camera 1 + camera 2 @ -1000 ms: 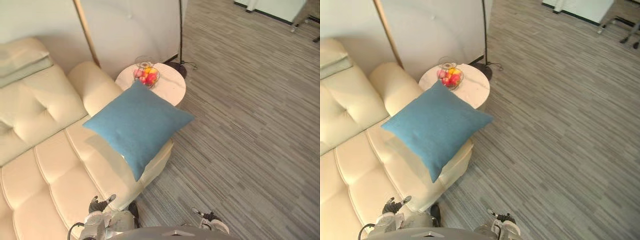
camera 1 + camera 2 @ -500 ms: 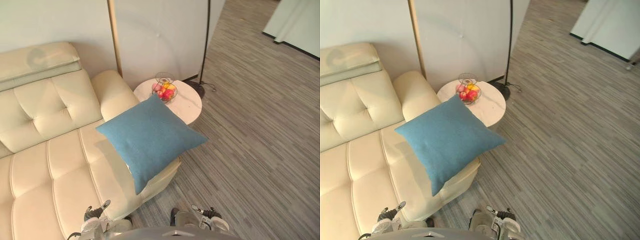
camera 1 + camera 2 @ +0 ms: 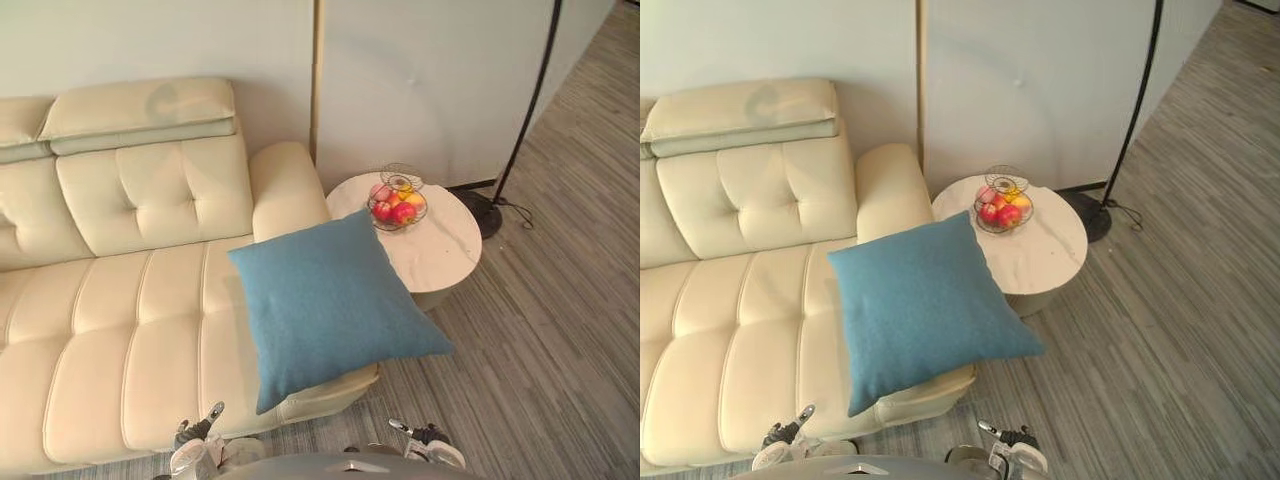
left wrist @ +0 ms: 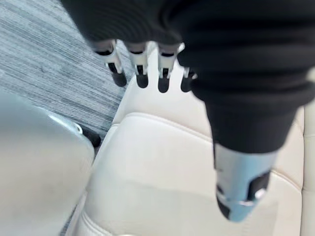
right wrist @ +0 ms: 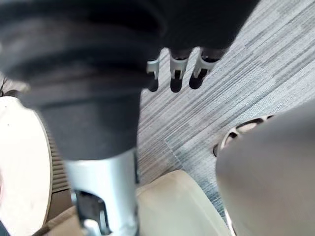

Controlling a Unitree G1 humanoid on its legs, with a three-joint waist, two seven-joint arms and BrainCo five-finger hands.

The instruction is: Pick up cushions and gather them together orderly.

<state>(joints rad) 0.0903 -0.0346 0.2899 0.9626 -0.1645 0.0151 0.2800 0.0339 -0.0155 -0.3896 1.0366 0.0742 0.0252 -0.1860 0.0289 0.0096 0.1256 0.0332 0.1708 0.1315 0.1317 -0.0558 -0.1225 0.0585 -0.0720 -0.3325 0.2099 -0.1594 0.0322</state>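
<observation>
A blue square cushion (image 3: pixel 330 305) lies on the right end of the cream leather sofa (image 3: pixel 110 320), leaning against the armrest, with its lower corner hanging over the seat's front edge. My left hand (image 3: pixel 195 455) hangs low in front of the sofa, well below the cushion. In the left wrist view its fingers (image 4: pixel 140 69) are straight and hold nothing, with the sofa seat (image 4: pixel 162 167) beyond them. My right hand (image 3: pixel 430 445) hangs low over the grey floor; in the right wrist view its fingers (image 5: pixel 176 69) are straight and empty too.
A round white side table (image 3: pixel 445 250) stands right of the armrest and carries a wire bowl of fruit (image 3: pixel 397 203). A floor lamp's black base (image 3: pixel 490 212) and pole (image 3: pixel 535 90) stand behind it by the wall. Striped grey carpet (image 3: pixel 560 340) spreads to the right.
The whole picture has shifted as the camera turned, bringing more of the sofa into view. The cushion still lies on the same sofa end. Both hands stay low.
</observation>
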